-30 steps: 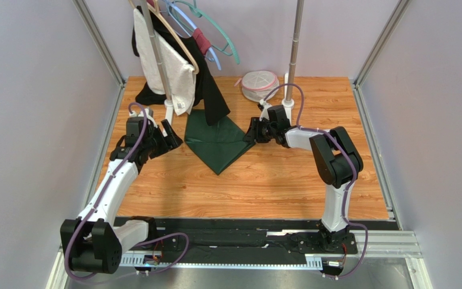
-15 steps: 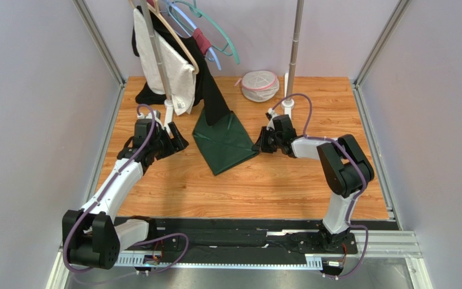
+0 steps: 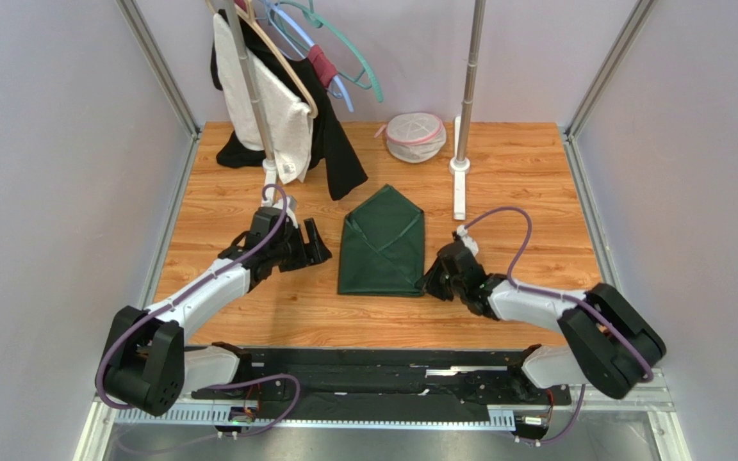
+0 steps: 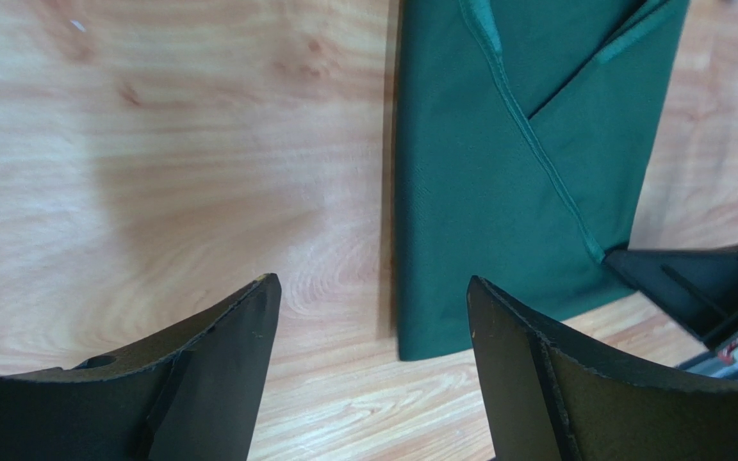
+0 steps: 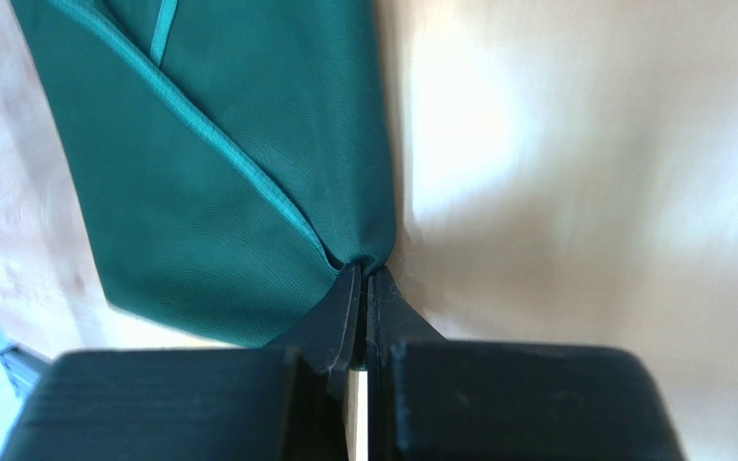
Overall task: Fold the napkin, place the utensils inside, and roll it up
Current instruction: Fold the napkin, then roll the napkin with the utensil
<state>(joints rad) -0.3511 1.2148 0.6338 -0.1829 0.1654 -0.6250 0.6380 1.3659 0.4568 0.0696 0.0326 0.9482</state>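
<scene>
The dark green napkin (image 3: 381, 244) lies folded on the wooden table, pointed at its far end and square at its near end. My right gripper (image 3: 433, 279) is shut on the napkin's near right corner (image 5: 358, 252); the cloth puckers at the fingertips. My left gripper (image 3: 319, 252) is open and empty, just left of the napkin's left edge (image 4: 411, 240). In the left wrist view the right gripper's black fingers (image 4: 700, 283) show at the napkin's near right corner. No fork shows in any view.
A clothes rack with hanging garments (image 3: 286, 106) and hangers stands at the back left. A metal pole on a white base (image 3: 458, 173) stands behind the napkin. A round mesh bag (image 3: 414, 136) lies at the back.
The right gripper has pulled the napkin's corner toward the near edge, turning and flattening the cloth into a folded shape nearer the arms. The left gripper has moved right and nearer, up to the napkin's left edge.
</scene>
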